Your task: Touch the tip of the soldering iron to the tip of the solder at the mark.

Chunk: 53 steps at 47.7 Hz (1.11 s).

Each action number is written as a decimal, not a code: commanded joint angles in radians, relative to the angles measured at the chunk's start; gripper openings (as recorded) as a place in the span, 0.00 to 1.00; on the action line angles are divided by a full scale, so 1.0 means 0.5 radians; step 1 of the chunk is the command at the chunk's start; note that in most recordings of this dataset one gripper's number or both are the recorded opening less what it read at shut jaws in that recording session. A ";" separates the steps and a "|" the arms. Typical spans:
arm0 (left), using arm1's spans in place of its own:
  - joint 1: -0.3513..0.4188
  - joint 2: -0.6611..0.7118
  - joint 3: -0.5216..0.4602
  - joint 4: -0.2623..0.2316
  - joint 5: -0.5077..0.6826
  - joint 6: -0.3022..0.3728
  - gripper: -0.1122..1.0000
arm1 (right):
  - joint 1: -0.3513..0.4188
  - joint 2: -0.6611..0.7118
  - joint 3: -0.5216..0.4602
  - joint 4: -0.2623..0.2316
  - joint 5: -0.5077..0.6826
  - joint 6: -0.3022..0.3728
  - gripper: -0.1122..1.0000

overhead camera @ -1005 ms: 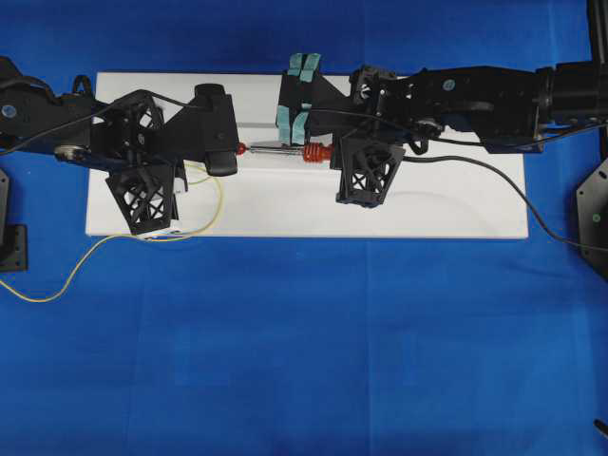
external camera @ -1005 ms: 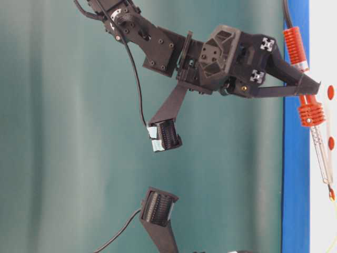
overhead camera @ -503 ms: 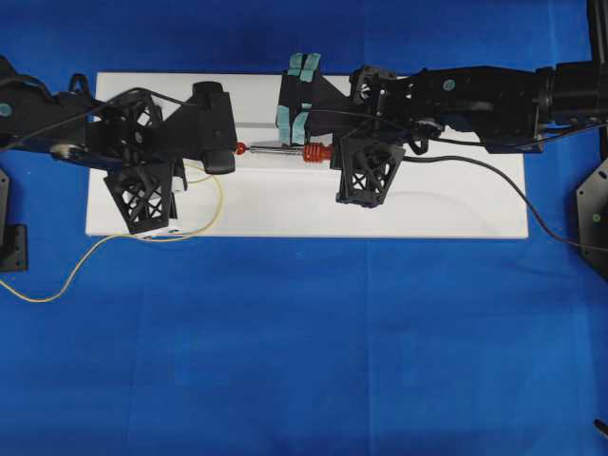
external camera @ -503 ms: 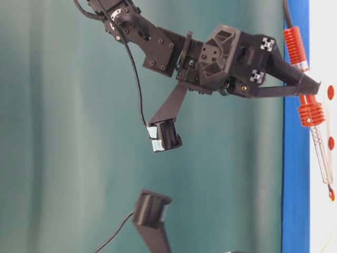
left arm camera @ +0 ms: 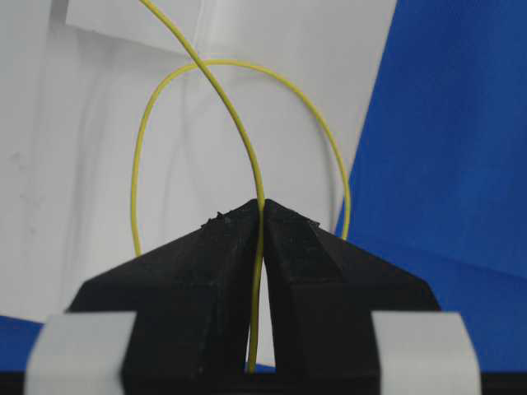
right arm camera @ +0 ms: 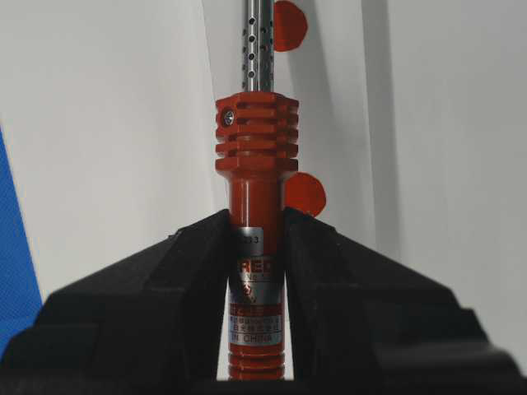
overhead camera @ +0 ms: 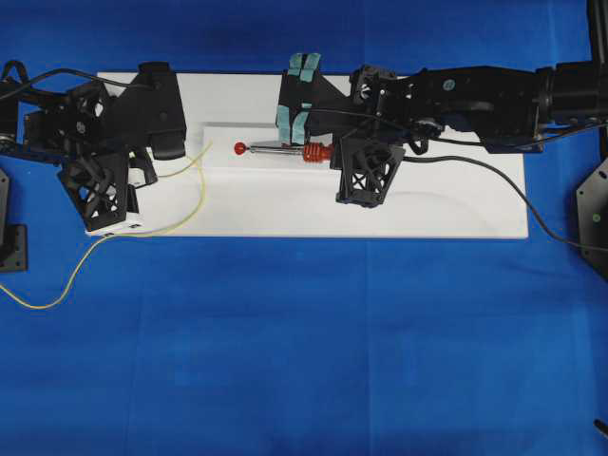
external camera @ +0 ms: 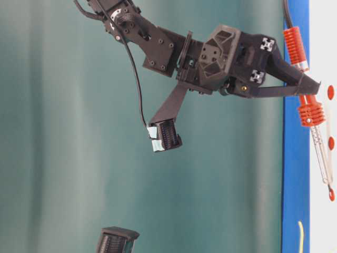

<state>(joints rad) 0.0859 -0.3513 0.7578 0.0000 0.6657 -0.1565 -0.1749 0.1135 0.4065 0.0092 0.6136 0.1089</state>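
The soldering iron [overhead camera: 285,149] lies along the white board [overhead camera: 427,209], its tip at a red mark [overhead camera: 240,148]. My right gripper [overhead camera: 331,153] is shut on its red handle; the wrist view shows the jaws clamped on the handle [right arm camera: 256,247] below the ribbed collar. The yellow solder [overhead camera: 195,157] has its free end up and left of the mark, apart from the tip. My left gripper [overhead camera: 152,174] is shut on the solder, which runs between the closed jaws [left arm camera: 262,206] and loops over the board [left arm camera: 144,148]. The side view shows the iron [external camera: 314,142] and the solder end [external camera: 300,234].
The solder trails off the board's left front onto the blue cloth [overhead camera: 57,302]. The iron's black cord [overhead camera: 532,204] runs right off the board. A teal-taped part [overhead camera: 299,95] of the right arm hangs over the board's back edge. Two more red marks [right arm camera: 306,193] show beside the iron.
My left gripper has moved left with the solder, so the solder's end has drawn away from the red mark and the iron's tip. The right arm and iron have not moved.
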 commanded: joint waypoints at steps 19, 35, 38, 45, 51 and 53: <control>-0.003 -0.028 -0.025 0.003 -0.006 0.000 0.11 | 0.000 -0.451 0.202 -0.074 0.058 0.031 0.16; -0.006 -0.021 -0.034 0.003 -0.006 0.000 0.11 | 0.003 -0.607 0.374 -0.074 0.163 0.083 0.16; -0.006 -0.021 -0.034 0.003 -0.006 0.000 0.11 | 0.000 -0.607 0.374 -0.077 0.178 0.083 0.16; -0.006 -0.009 -0.055 0.003 -0.006 0.000 0.11 | 0.000 -0.607 0.374 -0.077 0.172 0.083 0.16; -0.006 0.028 -0.104 0.003 -0.006 0.003 0.11 | 0.000 -0.607 0.374 -0.077 0.172 0.083 0.16; -0.006 0.055 -0.132 0.003 -0.006 0.009 0.11 | 0.000 -0.607 0.374 -0.077 0.169 0.083 0.16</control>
<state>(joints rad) 0.0844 -0.3329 0.7317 0.0015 0.6657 -0.1549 -0.1749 -0.1657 0.6029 -0.0261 0.7041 0.1488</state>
